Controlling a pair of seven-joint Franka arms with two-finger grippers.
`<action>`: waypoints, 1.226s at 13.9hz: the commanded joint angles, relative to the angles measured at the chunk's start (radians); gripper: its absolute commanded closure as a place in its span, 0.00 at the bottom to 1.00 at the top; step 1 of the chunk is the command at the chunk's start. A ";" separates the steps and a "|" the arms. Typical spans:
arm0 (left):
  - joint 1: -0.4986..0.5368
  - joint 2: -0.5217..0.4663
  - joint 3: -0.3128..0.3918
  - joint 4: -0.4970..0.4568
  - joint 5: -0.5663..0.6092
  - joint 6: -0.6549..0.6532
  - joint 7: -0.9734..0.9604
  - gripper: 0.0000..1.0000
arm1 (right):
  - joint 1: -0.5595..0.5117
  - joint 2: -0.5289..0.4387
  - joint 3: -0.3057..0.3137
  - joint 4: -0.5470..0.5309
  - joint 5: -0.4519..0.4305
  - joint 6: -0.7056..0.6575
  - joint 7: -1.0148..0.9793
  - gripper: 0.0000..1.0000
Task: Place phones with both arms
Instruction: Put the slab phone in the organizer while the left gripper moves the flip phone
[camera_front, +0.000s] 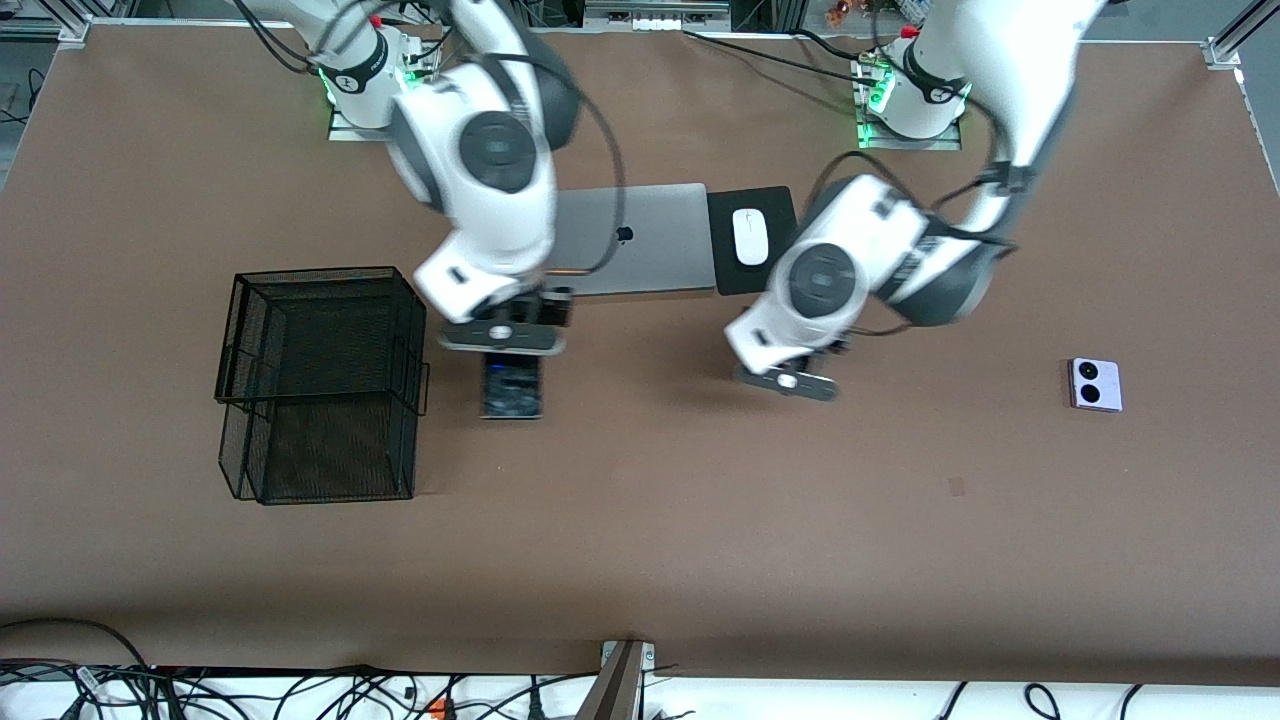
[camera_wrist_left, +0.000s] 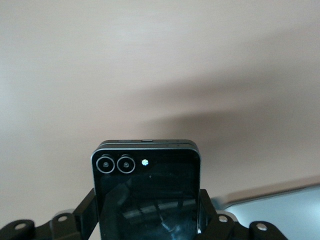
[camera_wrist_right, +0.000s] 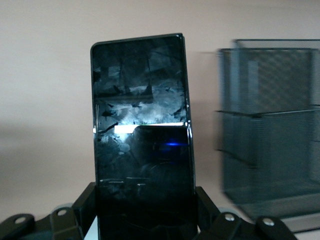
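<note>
Claw inventory: right claw (camera_wrist_right: 145, 212) pinching the long black phone (camera_wrist_right: 141, 130) by its long edges, over the bench (camera_front: 640, 520) beside the black mesh basket (camera_front: 320, 385); left claw (camera_wrist_left: 147, 215) pinching the black folded phone (camera_wrist_left: 146, 187) by its side edges, over the mid-bench near the silver laptop (camera_front: 630, 240) and white mouse (camera_front: 749, 236).

Long black phone: rigid, glossy, likely slippery; glass face breakable, edge grip advised.

Black folded phone: thick, stiff, light.

Lilac-white phone (camera_front: 1095, 384): lying flat toward the left arm's end, untouched; low profile, take by opposite edges.
</note>
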 joint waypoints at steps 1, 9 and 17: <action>-0.028 0.099 0.013 0.062 0.008 0.125 -0.075 0.73 | 0.003 -0.231 -0.104 -0.309 0.023 0.091 -0.155 1.00; -0.111 0.272 0.013 0.059 0.015 0.501 -0.255 0.56 | 0.003 -0.405 -0.307 -0.747 0.024 0.403 -0.340 1.00; -0.054 0.103 0.036 0.050 0.020 0.191 -0.259 0.00 | 0.001 -0.324 -0.321 -0.763 0.056 0.480 -0.342 1.00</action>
